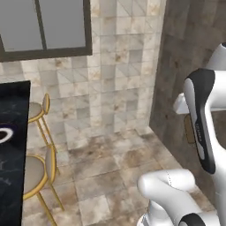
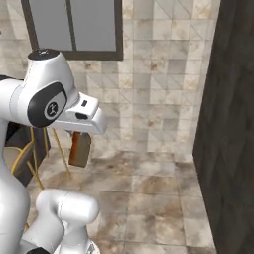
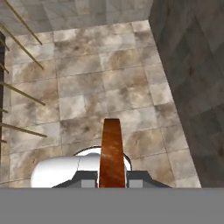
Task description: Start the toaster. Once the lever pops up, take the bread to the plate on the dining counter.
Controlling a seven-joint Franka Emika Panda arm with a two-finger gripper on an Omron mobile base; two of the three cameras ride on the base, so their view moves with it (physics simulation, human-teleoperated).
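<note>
- Hanging from the claw (image 2: 79,133), the bread (image 2: 79,149) is a tan-brown slice that points down toward the floor, held by its upper edge.
- In the hand view the bread (image 3: 111,153) rises edge-on between the two finger tips of the claw (image 3: 111,179), a narrow brown strip with a darker end farthest from the camera.
- In the left base view the bread (image 1: 190,129) shows as a brown sliver just behind the white arm, close to the dark wall.
- The claw is clamped on the bread; its fingers press the slice from both sides, and nothing else touches it.
- The bread hangs in open air well above the tiled floor (image 2: 149,198).
- The bench (image 1: 13,150), black marble with white veins, lies at the left edge of the left base view, well apart from the claw.
- On the bench, the plate (image 1: 4,133) shows as a white curve with a dark rim, cut off by the picture's edge.
- Two stools (image 1: 37,170) with gold legs and grey seats stand just beside the bench's near edge, between it and the open floor.
- A dark wall (image 2: 228,134) stands on the right of the right base view, near the arm's right side.
- A pale tiled wall with a window (image 1: 44,26) closes the far side.
- The floor between the stools and the dark wall lies open.
</note>
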